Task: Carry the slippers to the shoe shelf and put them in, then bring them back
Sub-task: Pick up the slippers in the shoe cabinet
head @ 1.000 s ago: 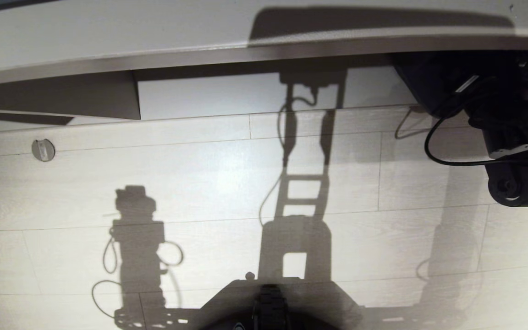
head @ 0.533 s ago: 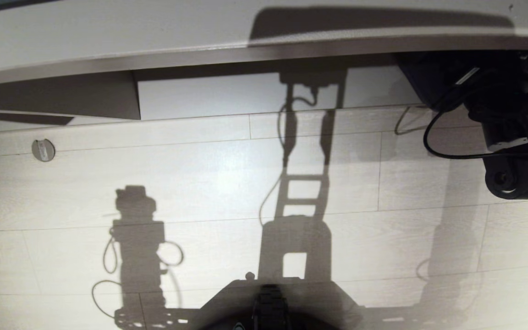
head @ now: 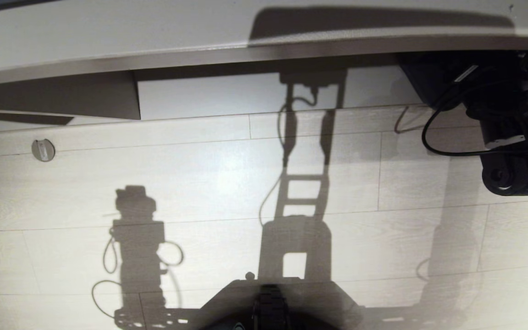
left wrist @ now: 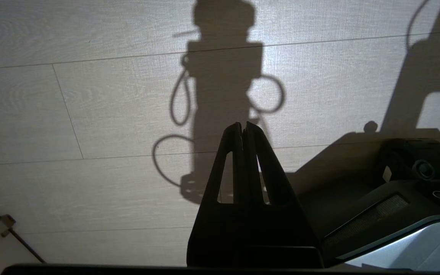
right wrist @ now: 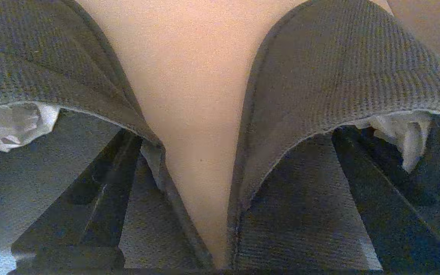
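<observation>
The slippers, two black fabric ones, lie side by side on the pale floor of the shoe shelf [right wrist: 189, 76]. One slipper [right wrist: 44, 57] and the other slipper [right wrist: 338, 65] have their open heels toward the right wrist camera. My right gripper [right wrist: 235, 133] is open wide, with one finger reaching into each slipper's mouth. In the head view my right arm [head: 507, 119] reaches into the dark right end of the shoe shelf [head: 245, 94], hiding the slippers there. My left gripper [left wrist: 243, 124] hangs shut and empty over the floor.
The shelf's dark front strip [head: 245, 52] overhangs the opening, and an upright divider [head: 108, 98] stands at its left. A round floor fitting [head: 43, 150] sits left. My base [head: 268, 302] is at the bottom edge. A cable [head: 433, 137] loops off the right arm.
My right arm has shifted a little farther toward the shelf. The gripper has stayed open; the left arm and the view have not moved.
</observation>
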You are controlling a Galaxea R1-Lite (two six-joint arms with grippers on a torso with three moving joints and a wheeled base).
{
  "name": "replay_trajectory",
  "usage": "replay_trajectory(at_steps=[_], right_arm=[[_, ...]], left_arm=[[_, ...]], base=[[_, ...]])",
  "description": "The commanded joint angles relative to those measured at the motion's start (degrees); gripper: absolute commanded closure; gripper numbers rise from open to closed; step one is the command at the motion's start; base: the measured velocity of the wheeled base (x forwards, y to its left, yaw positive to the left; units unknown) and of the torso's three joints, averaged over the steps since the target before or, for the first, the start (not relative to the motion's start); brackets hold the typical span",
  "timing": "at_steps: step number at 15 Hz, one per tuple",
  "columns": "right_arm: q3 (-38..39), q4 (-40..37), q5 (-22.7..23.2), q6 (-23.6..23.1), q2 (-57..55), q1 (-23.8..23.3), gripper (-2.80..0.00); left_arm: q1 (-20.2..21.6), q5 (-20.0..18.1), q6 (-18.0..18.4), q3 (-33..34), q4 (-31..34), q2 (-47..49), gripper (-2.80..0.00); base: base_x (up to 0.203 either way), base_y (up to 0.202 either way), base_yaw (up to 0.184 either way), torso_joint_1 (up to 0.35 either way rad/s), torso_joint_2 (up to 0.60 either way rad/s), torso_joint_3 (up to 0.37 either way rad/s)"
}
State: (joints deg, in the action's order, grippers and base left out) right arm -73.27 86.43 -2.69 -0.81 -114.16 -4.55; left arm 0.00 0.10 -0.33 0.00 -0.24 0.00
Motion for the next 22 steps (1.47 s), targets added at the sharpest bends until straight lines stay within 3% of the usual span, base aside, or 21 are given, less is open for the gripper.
replay_trajectory(at_steps=[1,2,3,16,22], right_arm=[[-0.04,0.49,-0.03,-0.05,-0.01,-0.02,-2.80],[-0.04,0.49,-0.03,0.02,-0.01,-0.02,-2.80],[-0.04,0.55,-0.03,-0.07,0.05,-0.02,0.00],[0.23,0.58,0.06,-0.42,0.08,-0.02,0.00],[7.02,0.32,0.00,0.08,7.81,-0.02,0.00]], left_arm=[[0.00,-0.01,-0.02,0.00,-0.02,0.00,0.00],[0.00,-0.01,-0.02,0.00,-0.02,0.00,0.00],[0.00,-0.01,-0.02,0.00,-0.02,0.00,0.00],[0.00,-0.01,-0.02,0.00,-0.02,0.00,0.00],[0.00,-0.01,-0.02,0.00,-0.02,0.00,0.00]], base=[[0.000,0.000,0.000,0.000,0.00,0.000],[0.000,0.000,0.000,0.000,0.00,0.000],[0.000,0.000,0.000,0.000,0.00,0.000],[0.000,0.000,0.000,0.000,0.00,0.000],[0.000,0.000,0.000,0.000,0.00,0.000]])
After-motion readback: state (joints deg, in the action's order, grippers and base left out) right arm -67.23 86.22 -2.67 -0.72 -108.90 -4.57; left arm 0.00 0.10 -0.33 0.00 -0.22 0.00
